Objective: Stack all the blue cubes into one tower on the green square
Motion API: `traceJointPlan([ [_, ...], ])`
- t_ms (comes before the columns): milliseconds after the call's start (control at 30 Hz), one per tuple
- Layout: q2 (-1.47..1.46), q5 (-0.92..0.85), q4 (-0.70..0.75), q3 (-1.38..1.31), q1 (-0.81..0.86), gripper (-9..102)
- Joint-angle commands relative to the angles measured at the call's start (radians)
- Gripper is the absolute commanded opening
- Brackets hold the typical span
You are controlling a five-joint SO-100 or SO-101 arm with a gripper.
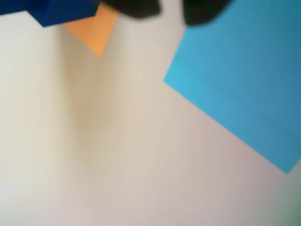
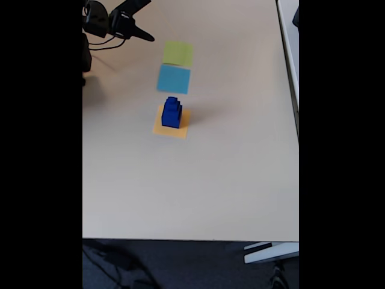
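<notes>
In the fixed view, the blue cubes (image 2: 171, 112) stand stacked as a stepped tower, largest at the bottom, on the orange square (image 2: 171, 129). The green square (image 2: 178, 53) lies bare further back, beyond the light-blue square (image 2: 174, 79). My gripper (image 2: 147, 21) hovers at the back left of the table, well away from the tower, shut with nothing in it. In the blurred wrist view, two dark fingertips (image 1: 136, 7) show at the top edge. A blue cube (image 1: 61, 12) sits at the top left.
The wrist view has a corner of the orange square (image 1: 96, 33) beside the cube and the light-blue square (image 1: 240, 89) at the right. The beige table (image 2: 198, 186) is bare in front of the tower. A cable (image 2: 111, 45) trails by the arm's base.
</notes>
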Motion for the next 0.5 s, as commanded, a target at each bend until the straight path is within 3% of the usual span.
traceJointPlan([
  [0,-0.023,0.064,-0.008,-0.074,0.009,0],
  [467,-0.161,0.391,0.069,-0.184,0.077,0],
])
